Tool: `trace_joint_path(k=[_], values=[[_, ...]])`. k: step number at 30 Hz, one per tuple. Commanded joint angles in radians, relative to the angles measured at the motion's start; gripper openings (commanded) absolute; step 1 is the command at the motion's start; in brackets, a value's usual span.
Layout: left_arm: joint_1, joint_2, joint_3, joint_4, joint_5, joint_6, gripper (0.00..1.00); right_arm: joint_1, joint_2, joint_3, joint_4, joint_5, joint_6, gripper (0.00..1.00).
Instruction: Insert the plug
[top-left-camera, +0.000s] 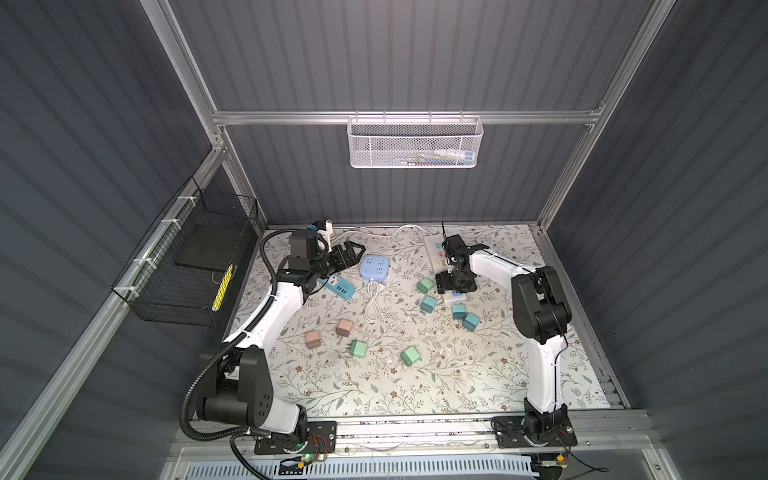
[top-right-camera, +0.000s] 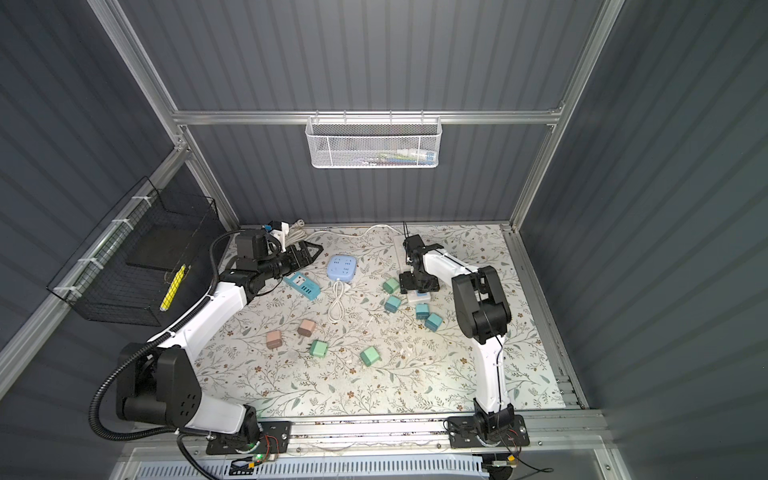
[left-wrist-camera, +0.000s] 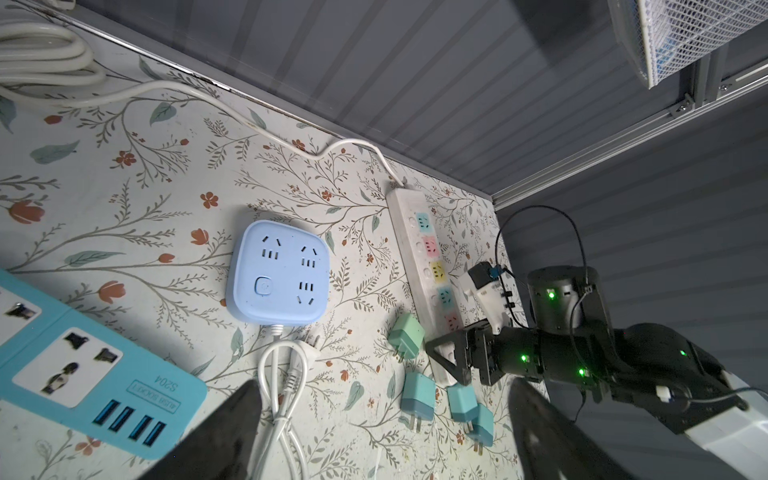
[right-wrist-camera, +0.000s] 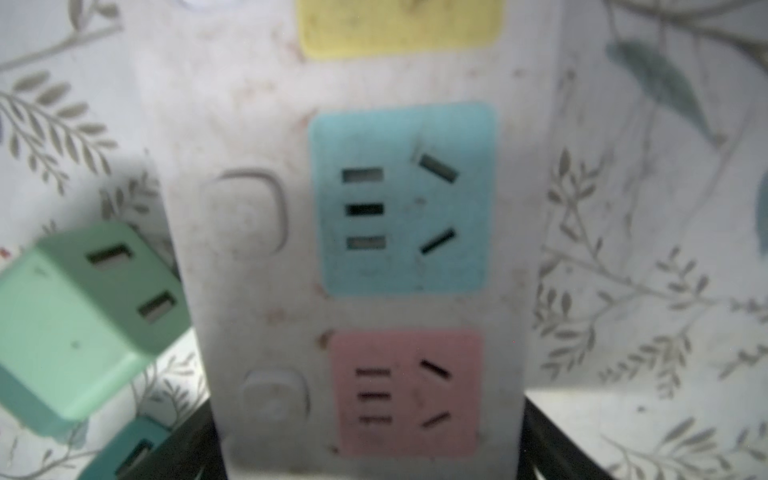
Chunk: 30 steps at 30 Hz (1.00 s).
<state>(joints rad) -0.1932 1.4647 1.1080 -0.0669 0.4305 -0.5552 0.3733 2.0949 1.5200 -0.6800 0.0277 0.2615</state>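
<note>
At the left a teal socket block (top-left-camera: 340, 287) lies flat on the floral table (top-left-camera: 415, 395). Above its far end hangs the left gripper (top-left-camera: 353, 251), jaws spread wide with nothing between them. It is moving, clear of the work and free to fetch. Just to its right sits the blue square socket (top-left-camera: 375, 268), face up, with its white cord (top-left-camera: 372, 303) looped in front of it, so the lead does not cross the outlets. No plug is in any socket. The pink plugs (top-left-camera: 344, 327) and two green plugs (top-left-camera: 358, 348) lie loose toward the front, well apart from every outlet, and three teal plugs (top-left-camera: 428, 304) are scattered near the strip's near end. The likeliest one to go in is the light green plug (right-wrist-camera: 75, 324). It lies on its side just beside the white power strip (right-wrist-camera: 374, 83) with its prongs along the table rather than down, so I judge it needs turning first. At the right, the right gripper (top-left-camera: 455, 286) stands over the strip's near end with one finger close against each long edge. Whether the jaws pinch it or only flank it I cannot tell. It is probably there to brace the strip against sliding when a plug is pushed in. The blue and pink outlets under its wrist camera are empty.
</note>
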Motion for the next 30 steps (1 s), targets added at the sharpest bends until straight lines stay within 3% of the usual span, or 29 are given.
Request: trace_joint_path(k=[1,11,16,22,27,30], values=[[-0.03,-0.046,-0.033,-0.037,-0.018,-0.021,0.91,0.017,-0.081,-0.133,0.053,0.012,0.072,0.8],[-0.18,-0.186,-0.166,-0.013,-0.093,-0.084,0.89,0.096,-0.258,-0.398,0.147,0.024,0.221,0.8],[-0.319,-0.206,-0.246,-0.028,-0.229,-0.107,0.86,0.108,-0.313,-0.422,0.14,0.015,0.229,0.83],[-0.512,-0.067,-0.058,-0.411,-0.521,0.049,0.8,0.107,-0.442,-0.371,0.03,0.052,0.199,0.9],[-0.614,-0.032,-0.004,-0.478,-0.612,0.129,0.78,0.105,-0.563,-0.366,0.002,0.045,0.191,0.91],[-0.657,-0.03,0.001,-0.501,-0.623,0.163,0.72,0.104,-0.626,-0.39,0.003,0.059,0.201,0.9]])
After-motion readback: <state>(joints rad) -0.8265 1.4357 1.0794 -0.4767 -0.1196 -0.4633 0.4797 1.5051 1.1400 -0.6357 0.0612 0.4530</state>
